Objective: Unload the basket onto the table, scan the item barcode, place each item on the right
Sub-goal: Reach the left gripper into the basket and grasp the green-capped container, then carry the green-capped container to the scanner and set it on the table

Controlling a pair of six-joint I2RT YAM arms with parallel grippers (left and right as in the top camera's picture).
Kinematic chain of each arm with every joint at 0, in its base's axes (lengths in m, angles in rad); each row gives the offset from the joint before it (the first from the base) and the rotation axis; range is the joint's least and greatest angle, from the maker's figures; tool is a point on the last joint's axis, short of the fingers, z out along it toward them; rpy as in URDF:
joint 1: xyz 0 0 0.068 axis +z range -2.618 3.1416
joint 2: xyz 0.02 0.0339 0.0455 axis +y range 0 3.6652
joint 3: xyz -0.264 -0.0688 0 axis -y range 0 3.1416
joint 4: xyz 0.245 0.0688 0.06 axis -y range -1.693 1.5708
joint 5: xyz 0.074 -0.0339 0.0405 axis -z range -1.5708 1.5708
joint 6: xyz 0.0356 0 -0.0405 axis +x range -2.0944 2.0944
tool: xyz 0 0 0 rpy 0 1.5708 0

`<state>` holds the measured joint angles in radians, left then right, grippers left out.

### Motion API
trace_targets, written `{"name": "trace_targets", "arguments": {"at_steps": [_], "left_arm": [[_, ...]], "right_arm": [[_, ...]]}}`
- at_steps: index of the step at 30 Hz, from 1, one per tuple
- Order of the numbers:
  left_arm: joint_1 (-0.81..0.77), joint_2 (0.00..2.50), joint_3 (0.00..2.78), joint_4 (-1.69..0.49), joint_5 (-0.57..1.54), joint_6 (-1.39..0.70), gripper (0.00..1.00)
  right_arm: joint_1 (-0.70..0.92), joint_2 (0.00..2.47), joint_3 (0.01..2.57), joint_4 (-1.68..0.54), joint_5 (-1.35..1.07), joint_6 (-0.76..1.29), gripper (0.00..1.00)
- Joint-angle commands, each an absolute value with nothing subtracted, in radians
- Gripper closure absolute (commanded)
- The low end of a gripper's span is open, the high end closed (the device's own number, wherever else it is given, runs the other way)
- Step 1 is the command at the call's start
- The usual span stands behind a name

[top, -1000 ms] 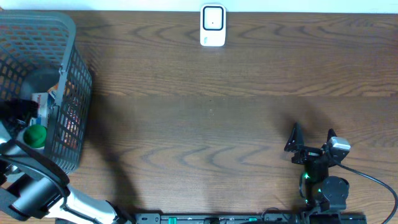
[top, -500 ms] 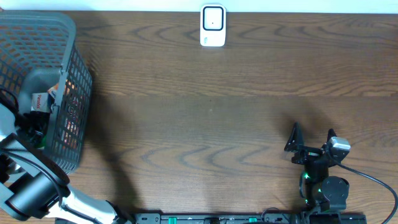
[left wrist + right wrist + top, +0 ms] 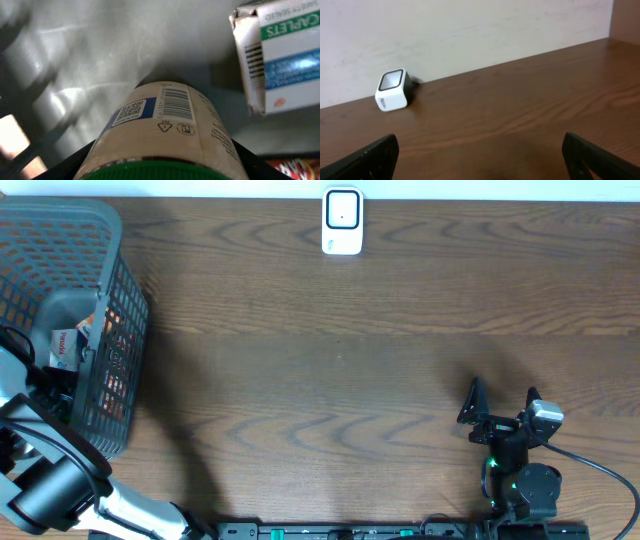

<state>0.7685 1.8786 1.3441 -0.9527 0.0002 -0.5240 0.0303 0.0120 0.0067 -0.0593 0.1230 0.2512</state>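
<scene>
Since the bottle (image 3: 165, 125) looks rigid and slick (probably light), the left gripper (image 3: 162, 152) clamps its sides, barcode (image 3: 176, 102) left showing.

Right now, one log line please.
left tool: astride bottle in basket, grip unclear | right tool: open, empty | scanner: far edge

The basket (image 3: 112, 330) is grey lattice, the worktop (image 3: 350, 350) dark brown wood grain, the bottle (image 3: 165, 125) beige and green-capped, the box (image 3: 285, 55) white with green and blue bands.

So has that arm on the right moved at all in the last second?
No. The right gripper sits exactly where it was, equally far from the white scanner, jaws open.
</scene>
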Motion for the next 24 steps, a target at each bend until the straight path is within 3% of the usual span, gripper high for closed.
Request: {"name": "trace_targets", "arguments": {"at_steps": [1, 8, 17, 20, 24], "left_arm": [[0.767, 1.874, 1.455, -1.008, -0.012, -0.525, 0.29], [0.767, 1.788, 1.711, -1.170, 0.020, -0.525, 0.29], [0.741, 1.523, 1.958, -1.198, 0.480, -0.546, 0.29], [0.652, 1.427, 1.958, -1.175, 0.555, -0.564, 0.29], [0.402, 1.355, 1.957, -1.161, 0.536, -0.564, 0.29]], "right_arm": [[0.019, 0.006, 0.006, -0.063, 0.121, 0.238, 0.01], [0.019, 0.006, 0.006, -0.063, 0.121, 0.238, 0.01], [0.019, 0.006, 0.006, -0.063, 0.121, 0.238, 0.01], [0.019, 0.006, 0.006, -0.063, 0.121, 0.238, 0.01], [0.019, 0.006, 0.006, -0.063, 0.121, 0.238, 0.01]]}}
